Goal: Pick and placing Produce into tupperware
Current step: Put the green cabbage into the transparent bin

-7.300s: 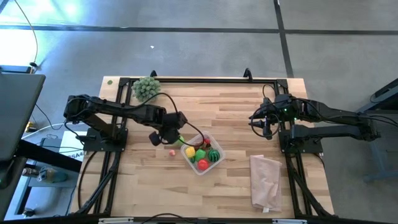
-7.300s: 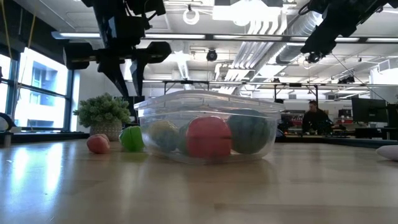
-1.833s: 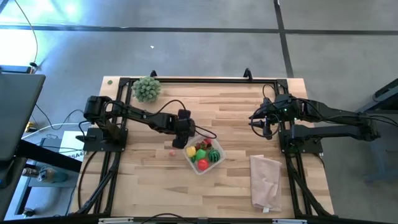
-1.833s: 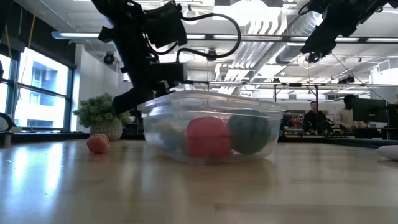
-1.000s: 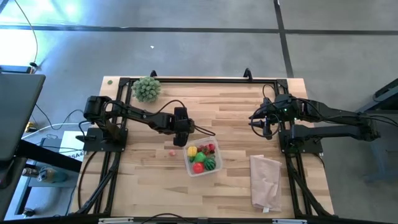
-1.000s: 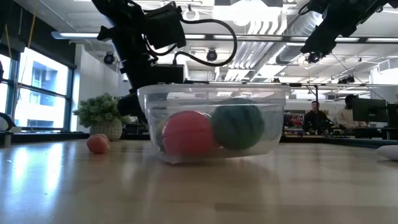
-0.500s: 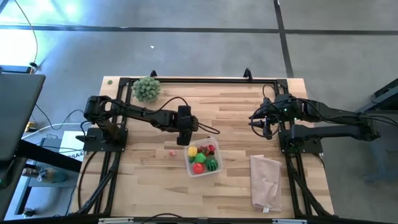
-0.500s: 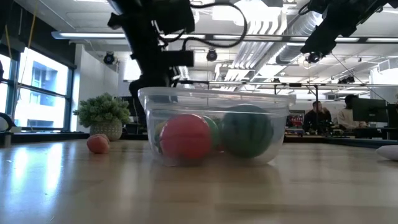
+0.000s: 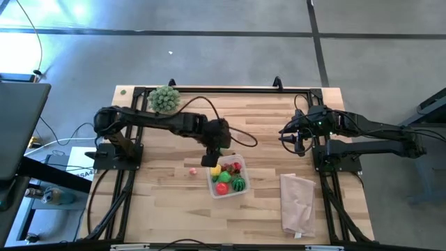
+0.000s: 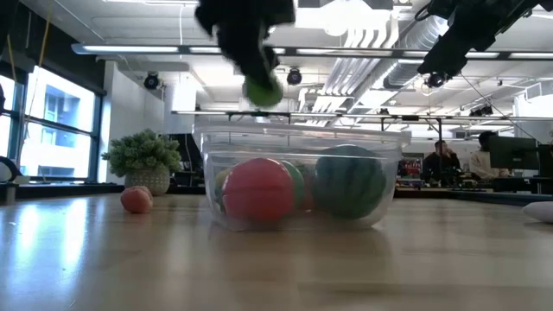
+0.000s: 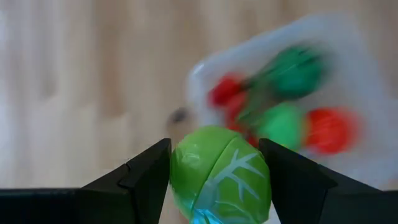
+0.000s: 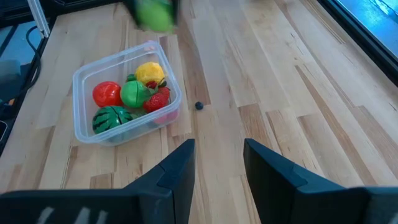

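My left gripper (image 9: 212, 157) hangs above the far-left rim of the tupperware (image 9: 212, 185), shut on a green leafy toy ball (image 10: 262, 89). The clear tupperware (image 10: 380, 173) stands on the table with a yellow piece, a red ball (image 10: 257, 190), a green piece and a striped watermelon ball (image 10: 348, 183) inside. A small pinkish-red fruit (image 9: 193, 171) lies on the table left of it, also seen in the low view (image 10: 136, 199). My right gripper (image 9: 295, 140) waits open in the air near the table's right side. My left gripper pinches the green ball (image 11: 219, 174) between its two fingers (image 11: 149, 177), one on each side of the ball. The fingers come from above, pointing down. The ball is lifted clear, above the tupperware's rim (image 10: 259, 131).
A grey-green bushy ball (image 9: 164, 99) sits at the far-left corner. A pale pinkish bag (image 9: 297, 202) lies near the right front. A tiny dark speck (image 12: 198, 106) lies on the wood beside the tupperware (image 12: 78, 81). People (image 10: 441, 160) show in the room beyond.
My left gripper has risen a little and moved toward the table's right, carrying the green ball up over the tupperware's rim. The tupperware turned slightly on the table and has since stayed put.
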Available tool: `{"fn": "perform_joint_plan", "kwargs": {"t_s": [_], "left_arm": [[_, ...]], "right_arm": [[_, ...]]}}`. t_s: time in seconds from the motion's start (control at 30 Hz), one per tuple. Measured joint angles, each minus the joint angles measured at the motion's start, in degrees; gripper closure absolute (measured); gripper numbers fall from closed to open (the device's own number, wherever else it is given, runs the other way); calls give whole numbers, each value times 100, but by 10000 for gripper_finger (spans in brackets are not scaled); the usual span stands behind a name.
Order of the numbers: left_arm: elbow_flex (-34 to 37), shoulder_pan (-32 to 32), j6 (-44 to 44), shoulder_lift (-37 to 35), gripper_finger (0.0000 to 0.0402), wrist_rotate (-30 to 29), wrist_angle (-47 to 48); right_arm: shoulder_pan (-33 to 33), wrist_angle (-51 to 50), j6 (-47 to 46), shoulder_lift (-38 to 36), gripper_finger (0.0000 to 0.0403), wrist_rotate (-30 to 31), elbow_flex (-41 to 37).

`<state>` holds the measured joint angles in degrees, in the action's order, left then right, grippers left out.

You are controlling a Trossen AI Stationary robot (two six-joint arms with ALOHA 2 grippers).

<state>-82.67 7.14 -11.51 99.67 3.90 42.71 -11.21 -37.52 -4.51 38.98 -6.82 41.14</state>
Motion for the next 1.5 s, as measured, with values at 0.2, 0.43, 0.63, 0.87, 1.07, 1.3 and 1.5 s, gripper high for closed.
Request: {"fn": "perform_joint_plan", "kwargs": {"t_s": [0.2,0.43,0.63,0.87,1.07,1.3,1.5], "left_arm": [[-481,-169,-207,-10,174,2647,-308],[-397,-900,-438,165,174,1369,-611],[-392,-1187,-470,720,174,169,-531],[-387,-1203,-347,1239,174,-216,-259],[-394,-1202,-319,1358,174,-463,-206],[-394,-1202,-361,1354,174,-461,-177],[-394,-1202,-309,1351,174,-461,-180]], "right_arm": [[-1,1,0,-2,274,1,1],[1,0,0,0,274,1,1],[0,-1,0,-3,274,0,1],[1,0,0,-4,274,1,1],[1,-2,0,2,274,1,1],[1,-2,0,0,274,1,1],[-1,0,0,-1,274,0,0]]}}
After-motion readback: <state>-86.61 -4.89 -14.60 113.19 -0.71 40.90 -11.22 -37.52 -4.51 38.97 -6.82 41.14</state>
